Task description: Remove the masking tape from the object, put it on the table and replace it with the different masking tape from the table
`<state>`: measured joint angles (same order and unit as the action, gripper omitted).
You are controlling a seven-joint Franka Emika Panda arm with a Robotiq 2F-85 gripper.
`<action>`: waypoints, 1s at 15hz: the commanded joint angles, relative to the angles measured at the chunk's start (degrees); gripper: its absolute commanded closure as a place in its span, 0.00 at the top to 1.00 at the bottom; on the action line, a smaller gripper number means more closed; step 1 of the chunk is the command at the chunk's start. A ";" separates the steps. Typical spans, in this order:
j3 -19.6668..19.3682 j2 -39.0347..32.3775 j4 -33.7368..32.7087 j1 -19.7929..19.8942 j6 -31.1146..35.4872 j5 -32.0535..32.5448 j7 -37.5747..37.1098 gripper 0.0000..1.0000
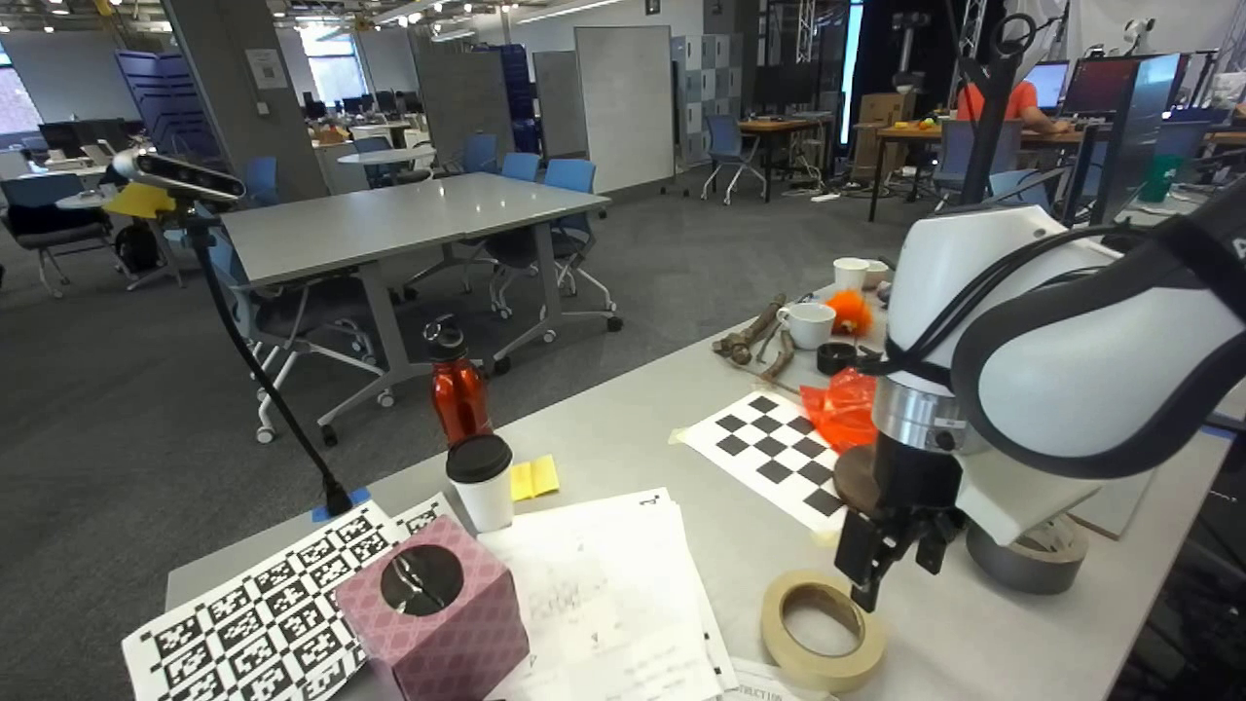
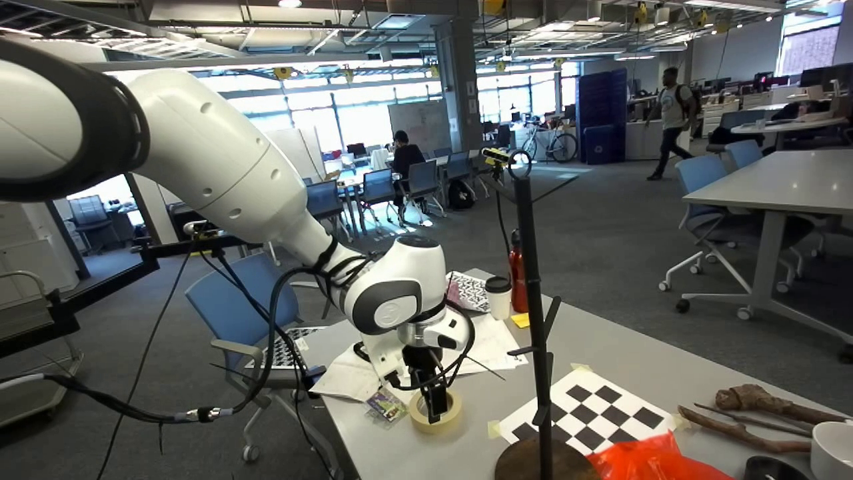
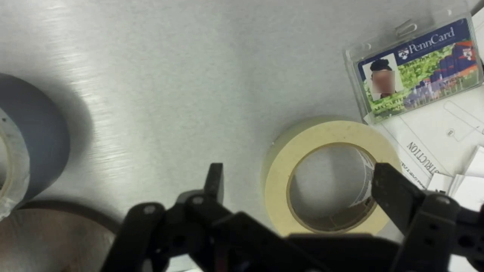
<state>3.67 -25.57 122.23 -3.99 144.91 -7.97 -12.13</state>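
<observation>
A beige masking tape roll point(image 1: 827, 672) lies flat on the table, also seen in an exterior view point(image 2: 451, 425) and the wrist view point(image 3: 280, 189). My gripper point(image 1: 896, 579) is open and empty above it; it also shows in an exterior view point(image 2: 436, 405). In the wrist view point(image 3: 298, 166) the left finger is left of the roll and the right finger overlaps its right rim. Contact cannot be told. A grey tape roll point(image 1: 1022, 570) lies apart on the table, at the left in the wrist view point(image 3: 45, 136). A black branched stand point(image 2: 533, 280) has a round wooden base point(image 3: 56, 241).
A card in a clear holder point(image 3: 419, 71) and papers point(image 1: 604, 594) lie beside the masking tape. A checkerboard sheet point(image 1: 774, 443), red plastic point(image 1: 842, 409), sticks point(image 1: 754, 336) and a white cup point(image 1: 810, 324) are farther along. A tissue box point(image 1: 438, 623) and a lidded cup point(image 1: 484, 497) stand nearby.
</observation>
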 commanded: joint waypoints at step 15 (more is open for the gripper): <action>-1.21 -11.08 -8.97 -0.18 3.41 0.10 0.55 1.00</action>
<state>3.08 -34.02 116.02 -3.86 147.77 -7.97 -12.07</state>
